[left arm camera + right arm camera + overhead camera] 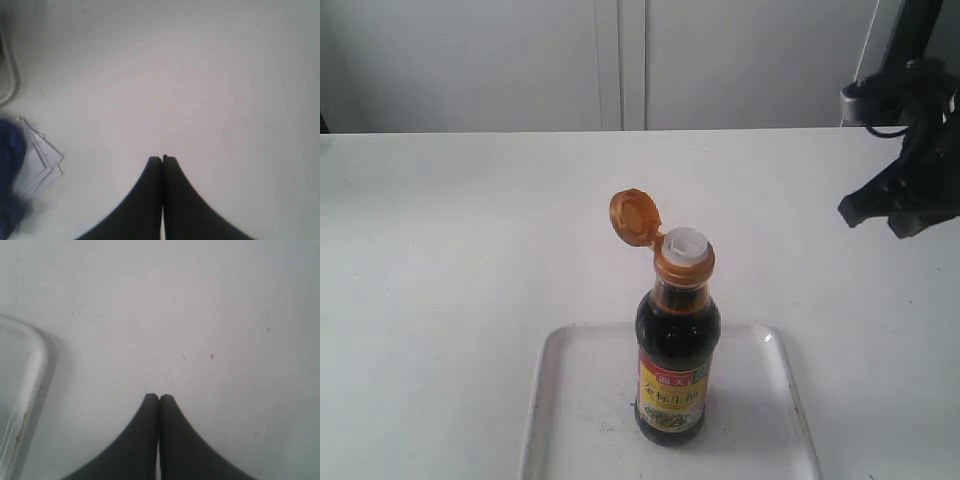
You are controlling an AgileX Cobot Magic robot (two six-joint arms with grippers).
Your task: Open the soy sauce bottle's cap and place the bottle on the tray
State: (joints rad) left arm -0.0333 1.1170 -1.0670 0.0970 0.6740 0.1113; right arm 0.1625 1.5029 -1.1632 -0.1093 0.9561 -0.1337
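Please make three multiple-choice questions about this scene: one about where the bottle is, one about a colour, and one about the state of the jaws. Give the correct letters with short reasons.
1. Where does the soy sauce bottle stand?
A. On the tray
B. On the bare table beside the tray
C. In the right gripper

2. What colour is the cap?
A. Green
B. Golden-orange
C. Blue

3. How do the jaws of the two grippers stand?
A. Both closed and holding nothing
B. Left open, right closed
C. Both open

Answers:
1 A: the bottle's base sits inside the tray's rim.
2 B: the flipped-back cap matches the orange collar.
3 A: on the left gripper and the right gripper, the fingertips meet over bare table.
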